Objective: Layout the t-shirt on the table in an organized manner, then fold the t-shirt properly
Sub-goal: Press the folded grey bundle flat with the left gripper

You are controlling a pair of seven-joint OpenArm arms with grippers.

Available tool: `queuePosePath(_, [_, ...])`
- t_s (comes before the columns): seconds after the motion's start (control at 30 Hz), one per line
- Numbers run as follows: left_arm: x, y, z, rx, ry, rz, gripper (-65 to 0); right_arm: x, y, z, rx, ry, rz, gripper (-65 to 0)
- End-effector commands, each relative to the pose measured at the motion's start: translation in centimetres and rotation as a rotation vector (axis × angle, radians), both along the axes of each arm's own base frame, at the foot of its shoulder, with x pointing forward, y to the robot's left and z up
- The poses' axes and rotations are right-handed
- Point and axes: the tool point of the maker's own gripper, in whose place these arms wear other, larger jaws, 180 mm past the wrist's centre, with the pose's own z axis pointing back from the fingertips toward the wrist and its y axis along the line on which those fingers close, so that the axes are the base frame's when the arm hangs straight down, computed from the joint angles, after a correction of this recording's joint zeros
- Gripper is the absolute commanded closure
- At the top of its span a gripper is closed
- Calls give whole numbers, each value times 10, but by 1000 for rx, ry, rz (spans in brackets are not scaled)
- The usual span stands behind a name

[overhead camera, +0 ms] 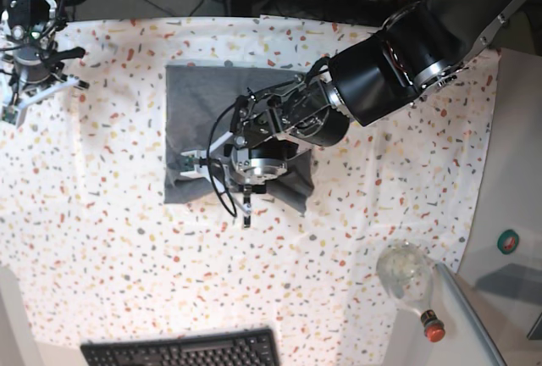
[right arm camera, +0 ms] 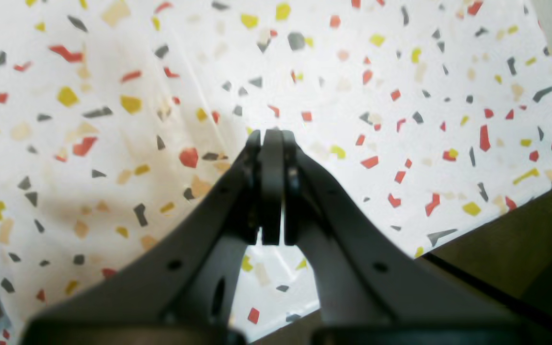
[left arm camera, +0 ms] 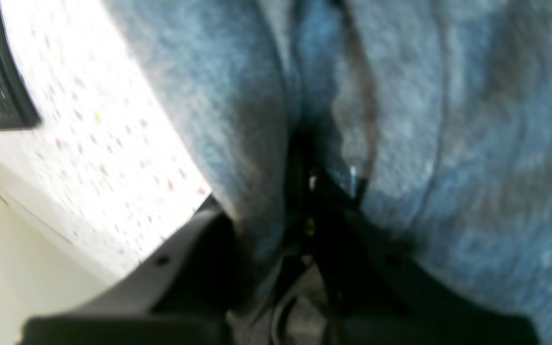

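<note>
The grey t-shirt [overhead camera: 196,103] lies as a folded rectangle in the middle of the flecked table [overhead camera: 127,239]. My left gripper [overhead camera: 245,205] is down at the middle of the shirt's near edge. In the left wrist view grey t-shirt fabric [left arm camera: 448,143] fills most of the frame, and the left gripper [left arm camera: 326,177] is shut on a bunched fold of it. My right arm [overhead camera: 30,44] is at the table's far left corner, apart from the shirt. In the right wrist view the right gripper [right arm camera: 272,136] is shut on nothing, above bare table [right arm camera: 400,96].
A black keyboard [overhead camera: 182,351] lies at the near table edge. A clear bottle [overhead camera: 408,277] with a red cap rests at the near right by a grey surface. Bare table lies just right of the right gripper.
</note>
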Motion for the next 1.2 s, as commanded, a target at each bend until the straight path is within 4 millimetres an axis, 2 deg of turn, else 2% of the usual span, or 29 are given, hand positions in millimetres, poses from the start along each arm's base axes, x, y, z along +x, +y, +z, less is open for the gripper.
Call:
queuePosePath(0.0, [15,-14,18,-29,-52,-9,0,8,-6,11,-32,-46,6,0])
queuePosePath(0.23, [13,-28,23,-49,-51,-21,0,7,-5,10,-29,-46,2,0])
queuePosePath(0.43, [13,0,-2,25,-5,35,0,7,-5,10,-29,-46,2,0])
queuePosePath(0.5, [6,8,-13,45,21,48,0,7,-5,10,-29,-46,2,0])
queuePosePath(0.67, [-8,15,-24,42,111,126,0,8,-3,10,-27,-46,6,0])
queuePosePath(0.73, [-15,12,-24,18,155,155,0,8,-3,10,-26,-46,7,0])
queuePosePath(1.07, [-8,-5,-14,-15,144,139,0,7,-2,9,-24,-44,8,0])
queuePosePath(1.17, [-9,-22,-8,-33,142,124,0,7,-2,9,-24,-44,8,0])
